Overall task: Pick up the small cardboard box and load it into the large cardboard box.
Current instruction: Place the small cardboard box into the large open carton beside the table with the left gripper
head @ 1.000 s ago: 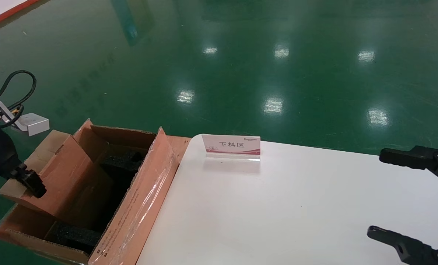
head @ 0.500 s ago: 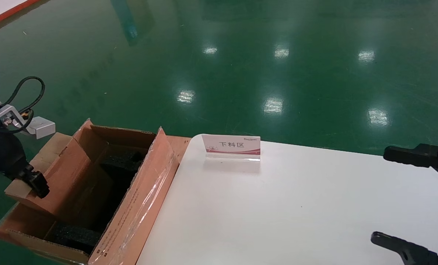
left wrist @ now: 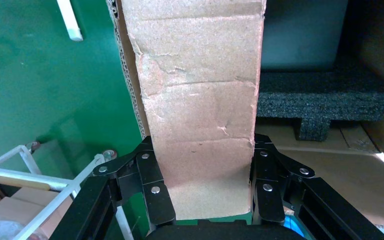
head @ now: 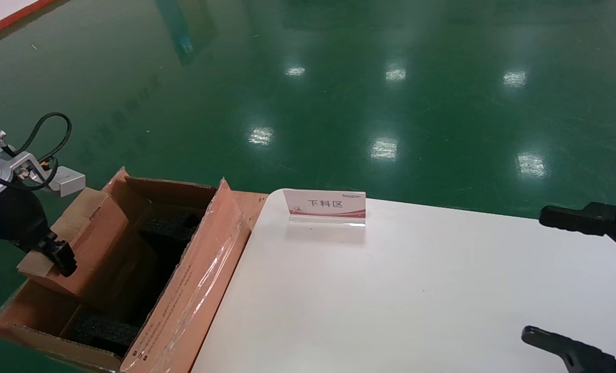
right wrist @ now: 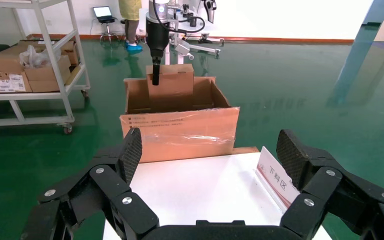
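From the head view, the left claw grips the small cardboard box, tilted over the large cardboard box beside the table. The left wrist view shows its fingers clamped on the carton's sides. In the right wrist view, the right claw hangs spread wide above the table.

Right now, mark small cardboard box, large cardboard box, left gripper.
small cardboard box (head: 87, 235), head view, on its broad upper face.
large cardboard box (head: 194, 290), head view, on its taped flap.
left gripper (left wrist: 203, 186), left wrist view, midway between the fingertips clamping the small box.
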`<state>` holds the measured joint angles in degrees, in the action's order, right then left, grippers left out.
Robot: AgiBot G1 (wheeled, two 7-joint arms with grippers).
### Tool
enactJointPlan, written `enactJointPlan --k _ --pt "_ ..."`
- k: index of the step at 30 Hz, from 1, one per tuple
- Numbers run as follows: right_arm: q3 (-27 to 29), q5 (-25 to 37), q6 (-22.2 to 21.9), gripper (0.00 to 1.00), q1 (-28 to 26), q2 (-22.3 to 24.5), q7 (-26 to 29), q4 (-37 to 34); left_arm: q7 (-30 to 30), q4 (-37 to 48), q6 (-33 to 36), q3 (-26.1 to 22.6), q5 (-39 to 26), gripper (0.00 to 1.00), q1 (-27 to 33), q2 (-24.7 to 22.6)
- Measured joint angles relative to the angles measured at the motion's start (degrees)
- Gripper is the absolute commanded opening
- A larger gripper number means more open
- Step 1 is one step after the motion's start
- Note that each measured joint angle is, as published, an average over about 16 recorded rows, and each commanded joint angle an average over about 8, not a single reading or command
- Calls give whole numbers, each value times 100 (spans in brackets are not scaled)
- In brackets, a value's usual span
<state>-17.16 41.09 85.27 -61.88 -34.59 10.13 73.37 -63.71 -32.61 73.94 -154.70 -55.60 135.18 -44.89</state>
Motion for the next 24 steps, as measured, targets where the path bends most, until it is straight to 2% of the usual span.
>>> enactJointPlan --k 24 --pt "-7 -5 -3 100 -2 3 -3 0 455 1120 170 174 299 0 -825 -199"
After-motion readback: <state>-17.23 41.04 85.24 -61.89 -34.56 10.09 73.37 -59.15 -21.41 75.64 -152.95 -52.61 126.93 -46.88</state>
